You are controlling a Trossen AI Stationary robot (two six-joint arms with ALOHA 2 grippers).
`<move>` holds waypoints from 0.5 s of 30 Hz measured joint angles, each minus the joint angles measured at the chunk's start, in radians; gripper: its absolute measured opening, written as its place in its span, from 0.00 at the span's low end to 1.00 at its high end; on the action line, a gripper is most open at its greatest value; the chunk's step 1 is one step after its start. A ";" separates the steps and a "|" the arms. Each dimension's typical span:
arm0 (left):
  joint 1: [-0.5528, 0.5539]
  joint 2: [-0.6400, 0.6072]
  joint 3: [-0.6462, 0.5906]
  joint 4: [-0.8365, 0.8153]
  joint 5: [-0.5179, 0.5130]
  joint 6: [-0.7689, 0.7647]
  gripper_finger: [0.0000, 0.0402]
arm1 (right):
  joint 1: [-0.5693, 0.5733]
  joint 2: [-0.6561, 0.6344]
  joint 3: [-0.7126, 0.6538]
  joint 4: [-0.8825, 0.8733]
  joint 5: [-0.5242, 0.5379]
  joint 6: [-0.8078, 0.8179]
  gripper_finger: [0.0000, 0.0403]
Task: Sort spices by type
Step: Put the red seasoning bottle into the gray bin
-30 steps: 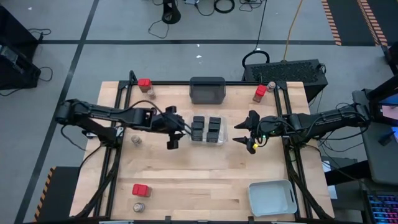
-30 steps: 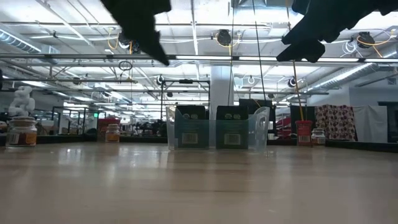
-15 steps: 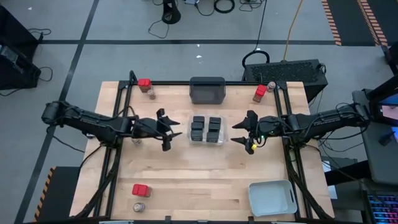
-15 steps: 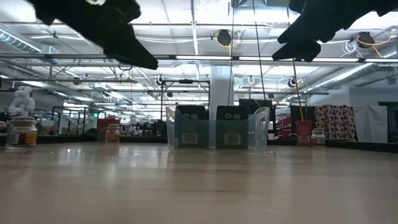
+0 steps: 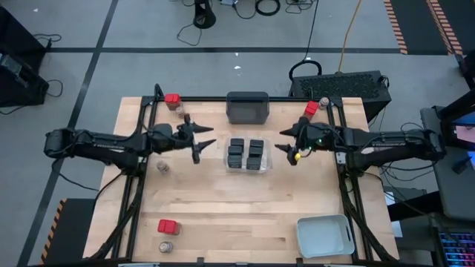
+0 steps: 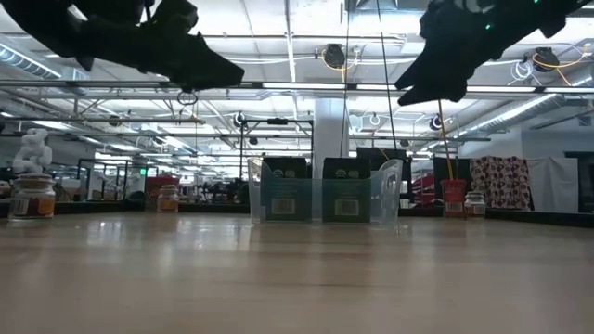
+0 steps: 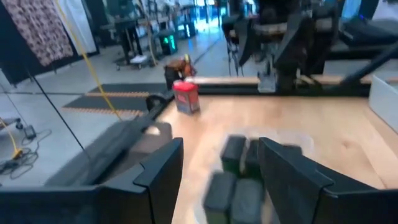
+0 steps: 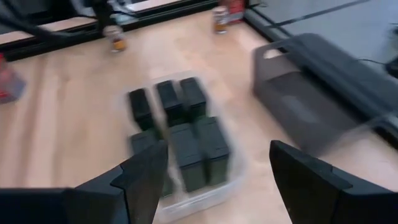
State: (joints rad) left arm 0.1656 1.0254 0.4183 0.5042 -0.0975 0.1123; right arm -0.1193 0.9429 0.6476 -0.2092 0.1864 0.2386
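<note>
Several black boxy spices (image 5: 246, 155) stand in a clear tray (image 5: 266, 165) at mid-table. My left gripper (image 5: 202, 140) hovers open and empty just left of that tray, pointing nearly level toward it. My right gripper (image 5: 282, 140) hovers open and empty just right of the tray, tilted down at the boxes (image 8: 177, 134). Red-topped spices stand on the table at the far left (image 5: 172, 99), far right (image 5: 310, 110) and near left (image 5: 168, 226). Round jars (image 5: 162, 167) (image 5: 166, 246) (image 5: 323, 101) stand beside them. Both grippers (image 6: 200, 67) (image 6: 434, 85) are high above the tabletop in the low view.
A dark grey tray (image 5: 247, 107) sits at the far edge, just behind the clear tray. A pale grey tray (image 5: 324, 236) lies at the near right corner. Black frame rails (image 5: 145, 126) (image 5: 343, 126) run along both sides. Bare wood lies in front of the clear tray.
My left gripper has drawn back from beside the clear tray toward the table's far-left, tipping up from pointing down to nearly level. My right gripper has swung toward the far edge. Both have stayed open and empty. No spice has moved.
</note>
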 joint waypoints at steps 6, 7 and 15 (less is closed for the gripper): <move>0.110 0.000 0.000 0.006 0.097 0.000 0.53 | -0.143 0.000 0.000 0.000 -0.003 -0.022 0.65; 0.120 0.000 0.000 0.006 0.106 -0.001 0.53 | -0.167 0.000 0.000 0.000 -0.006 -0.022 0.65; 0.136 0.000 0.000 0.010 0.155 -0.002 0.53 | -0.353 0.016 0.132 -0.205 -0.005 -0.002 0.65</move>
State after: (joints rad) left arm 0.3016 1.0256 0.4183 0.5144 0.0574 0.1104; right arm -0.4722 0.9589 0.7796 -0.4146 0.1809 0.2369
